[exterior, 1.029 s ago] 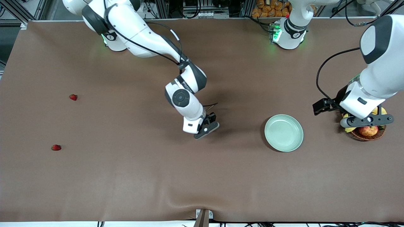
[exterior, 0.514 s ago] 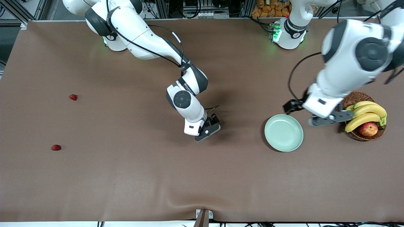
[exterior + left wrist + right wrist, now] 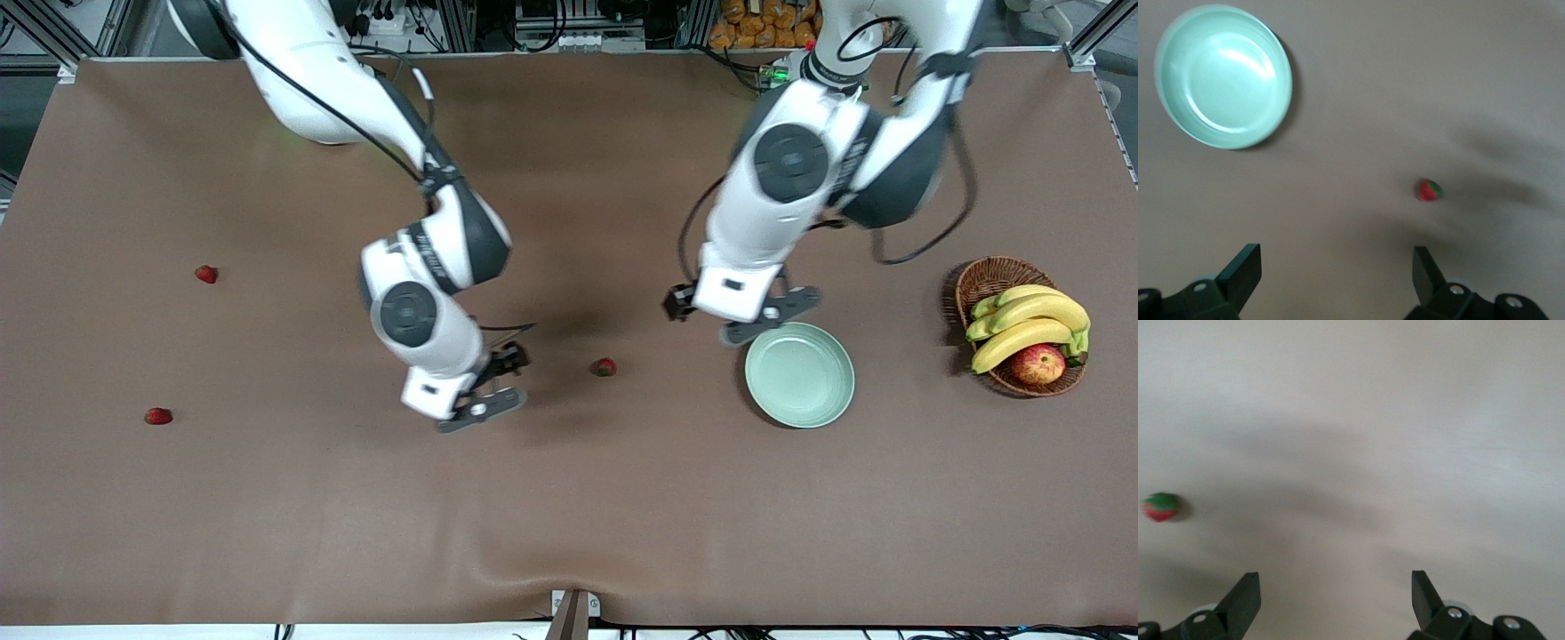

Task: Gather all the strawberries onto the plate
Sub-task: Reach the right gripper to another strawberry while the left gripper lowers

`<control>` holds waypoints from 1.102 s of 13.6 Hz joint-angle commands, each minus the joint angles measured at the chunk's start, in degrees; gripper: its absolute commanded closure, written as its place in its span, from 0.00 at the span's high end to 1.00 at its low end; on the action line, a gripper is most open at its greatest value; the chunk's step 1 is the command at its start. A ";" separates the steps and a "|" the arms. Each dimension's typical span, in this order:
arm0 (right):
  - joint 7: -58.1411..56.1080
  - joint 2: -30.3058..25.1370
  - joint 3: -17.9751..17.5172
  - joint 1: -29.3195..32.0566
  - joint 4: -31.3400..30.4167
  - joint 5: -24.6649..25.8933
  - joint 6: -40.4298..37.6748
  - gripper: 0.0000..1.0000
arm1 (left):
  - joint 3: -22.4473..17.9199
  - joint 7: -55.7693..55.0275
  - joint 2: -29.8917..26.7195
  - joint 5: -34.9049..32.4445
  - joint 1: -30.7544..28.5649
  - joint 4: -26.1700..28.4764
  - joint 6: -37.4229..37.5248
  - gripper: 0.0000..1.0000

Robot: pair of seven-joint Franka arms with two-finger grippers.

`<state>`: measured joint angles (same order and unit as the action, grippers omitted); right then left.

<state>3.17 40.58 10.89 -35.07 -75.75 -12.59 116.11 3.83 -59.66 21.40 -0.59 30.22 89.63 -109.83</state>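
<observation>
A: Where is the left pincer and how are its fingers?

B: It hangs over the brown surface, just beside the rim of the mint-green plate, at the side of the plate toward the right arm's end. In the left wrist view the pincer has its two dark fingers spread wide, and nothing is between them.

A: And the right pincer?

B: It is over bare surface, toward the right arm's end from the middle strawberry. Its fingers are also spread apart and hold nothing; the right wrist view shows only the surface between them.

A: Where are the strawberries relative to the pincers?

B: The middle strawberry lies on the surface between the two pincers, near the right pincer and somewhat more apart from the left one. It shows in the left wrist view and also in the right wrist view. The two other strawberries lie well apart from both pincers, toward the right arm's end of the surface: one is farther from the front camera, the other is nearer to it.

A: Is something in the plate?

B: I see only its smooth pale inside.

A: Anything else?

B: A wicker basket with bananas and an apple stands toward the left arm's end, well apart from the left pincer.
</observation>
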 commanded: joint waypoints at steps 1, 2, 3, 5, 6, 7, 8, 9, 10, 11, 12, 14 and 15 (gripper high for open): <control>0.16 -7.69 3.78 -0.62 -12.11 -0.42 1.05 1.00 | -0.67 -6.14 9.59 0.77 3.78 -7.96 -2.82 1.00; 0.17 -9.71 5.18 -0.44 -15.19 -0.42 1.31 1.00 | -0.67 -9.04 11.80 0.76 4.49 -8.68 -5.80 1.00; 0.17 -11.21 6.50 -0.27 -17.31 -0.42 0.71 1.00 | -0.75 -11.15 13.64 0.50 5.45 -8.77 -8.70 1.00; -0.44 -14.46 10.71 -0.26 -22.49 -0.42 -0.61 1.00 | -1.19 -11.97 17.07 0.15 6.51 -8.77 -14.41 1.00; -0.80 -16.31 12.74 -0.26 -25.47 -0.16 -0.97 1.00 | -1.19 -11.79 18.66 -0.90 6.95 -8.77 -17.75 1.00; -1.58 -18.06 14.50 -0.35 -28.46 0.54 -1.23 1.00 | -1.11 -12.05 20.07 -3.17 7.04 -8.68 -20.05 1.00; -2.98 -19.39 16.60 -0.27 -30.84 1.42 -1.32 1.00 | -1.11 -12.06 21.73 -4.41 7.13 -8.77 -21.81 1.00; -5.52 -19.92 19.41 -0.09 -32.78 1.77 -1.32 1.00 | -1.11 -11.97 22.88 -4.77 7.65 -8.68 -23.48 1.00; -9.55 -19.93 22.22 0.43 -34.10 1.78 -1.32 1.00 | -1.11 -11.88 23.24 -5.29 8.18 -8.42 -23.76 1.00; -13.85 -19.93 24.16 1.48 -35.86 1.69 -1.32 1.00 | -1.02 -11.79 23.50 -6.61 8.19 -8.25 -23.76 1.00; -16.94 -19.84 25.57 3.15 -37.53 1.77 -1.06 1.00 | -1.02 -11.27 24.29 -7.92 8.19 -8.16 -23.76 1.00; -24.31 -18.97 26.64 9.37 -38.34 1.78 -0.88 1.00 | -0.93 -10.48 25.26 -10.30 8.19 -8.07 -23.85 0.91; -28.53 -18.00 26.56 13.06 -38.34 1.78 -0.53 1.00 | -0.93 -9.17 25.61 -10.92 8.01 -8.07 -23.85 0.86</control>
<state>-18.95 23.25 37.89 -27.56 -112.25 -11.30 114.57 3.42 -70.39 45.74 -9.36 37.97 82.92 -133.60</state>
